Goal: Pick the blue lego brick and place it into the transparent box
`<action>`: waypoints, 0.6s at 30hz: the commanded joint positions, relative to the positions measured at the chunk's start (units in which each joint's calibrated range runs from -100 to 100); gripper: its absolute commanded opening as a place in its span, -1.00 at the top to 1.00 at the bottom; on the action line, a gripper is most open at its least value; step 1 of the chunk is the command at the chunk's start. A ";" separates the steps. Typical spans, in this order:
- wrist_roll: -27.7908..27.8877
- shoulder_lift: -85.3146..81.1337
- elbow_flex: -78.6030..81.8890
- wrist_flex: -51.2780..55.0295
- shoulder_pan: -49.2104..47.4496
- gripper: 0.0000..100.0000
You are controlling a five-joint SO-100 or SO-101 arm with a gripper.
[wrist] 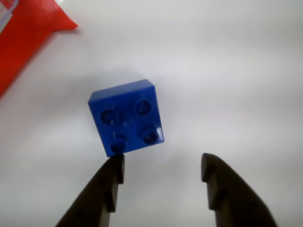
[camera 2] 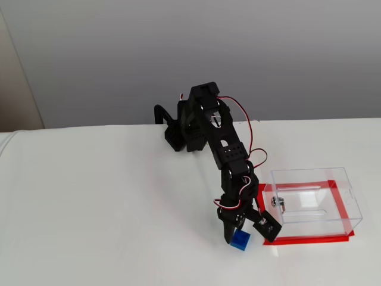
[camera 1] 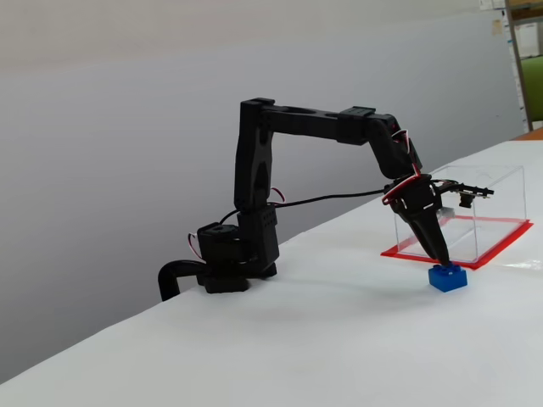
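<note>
Two dark fingers (wrist: 113,182) of the tool (wrist: 163,163) stand apart in the wrist view, gripping nothing, with the brick (wrist: 126,117) just ahead of them; the left fingertip is at the brick's near corner, though contact cannot be told. The brick sits studs up on the white bench (camera 1: 280,356). In a fixed view the tool (camera 1: 443,257) points down right above the brick (camera 1: 447,277), just beside the red edge of the box (camera 1: 475,216). In another fixed view the brick (camera 2: 240,239) lies off the box's (camera 2: 312,202) front left corner.
</note>
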 commanded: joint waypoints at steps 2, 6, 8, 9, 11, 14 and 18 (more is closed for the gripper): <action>-0.46 0.90 -6.26 -0.91 -0.49 0.62; -0.52 2.00 -6.99 -0.91 -1.38 0.62; -0.52 2.00 -6.90 -0.82 -2.19 0.62; -0.52 1.75 -6.80 -0.82 -2.64 0.62; -0.52 1.49 -6.90 -0.74 -3.38 0.60; -0.52 1.49 -6.90 -0.74 -3.45 0.47; -0.52 1.49 -6.90 -0.74 -3.45 0.44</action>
